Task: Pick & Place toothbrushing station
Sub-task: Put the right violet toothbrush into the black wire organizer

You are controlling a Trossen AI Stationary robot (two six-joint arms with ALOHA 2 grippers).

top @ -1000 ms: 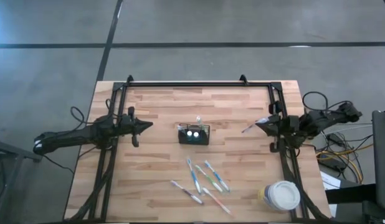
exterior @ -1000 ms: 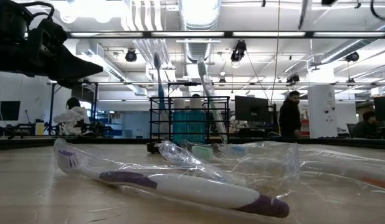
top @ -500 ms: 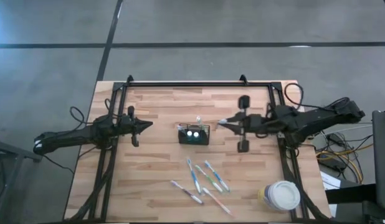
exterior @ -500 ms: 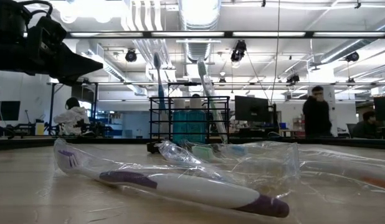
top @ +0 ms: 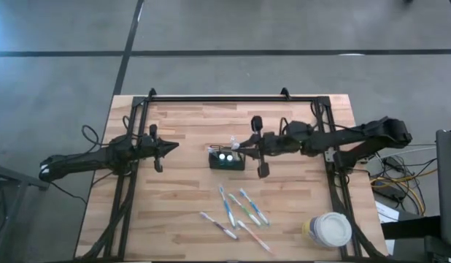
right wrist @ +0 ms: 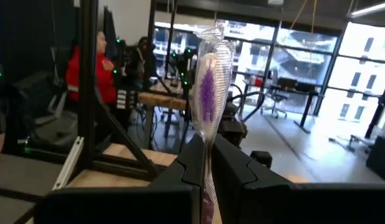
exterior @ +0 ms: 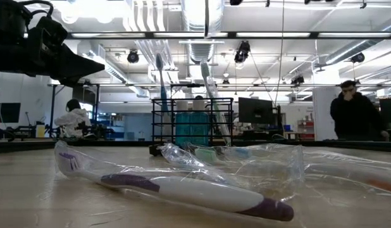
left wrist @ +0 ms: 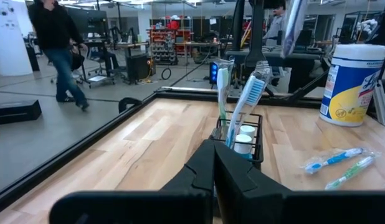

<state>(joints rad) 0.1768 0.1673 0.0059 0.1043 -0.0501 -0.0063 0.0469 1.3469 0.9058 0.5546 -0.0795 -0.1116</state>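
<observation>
The toothbrushing station (top: 226, 158), a small black wire caddy, stands mid-table with two toothbrushes upright in it (left wrist: 239, 118); it also shows in the low view (exterior: 192, 120). My right gripper (top: 246, 144) reaches in level from the table's right, just beside and above the caddy. It is shut on a plastic-wrapped toothbrush (right wrist: 209, 93) with purple bristles. My left gripper (top: 174, 146) waits shut at the table's left, pointing at the caddy (left wrist: 212, 163). My right gripper pinches the wrapped toothbrush's handle (right wrist: 208, 163) between its two fingers, through the clear wrapper. The fingers come level from the table's right and lie across the upright brush. The head end (top: 233, 137) sticks up above the fingertips, clear of the table.
Several wrapped toothbrushes (top: 240, 212) lie loose on the near half of the table, one close in the low view (exterior: 183, 190). A round white-lidded tub (top: 330, 229) stands at the near right corner. A black frame (top: 233, 98) rims the table. People move in the room behind.
My right gripper has travelled from the table's right edge toward the left, up to the caddy, carrying the wrapped toothbrush clear of the table and staying shut. A person in the background has walked to the right.
</observation>
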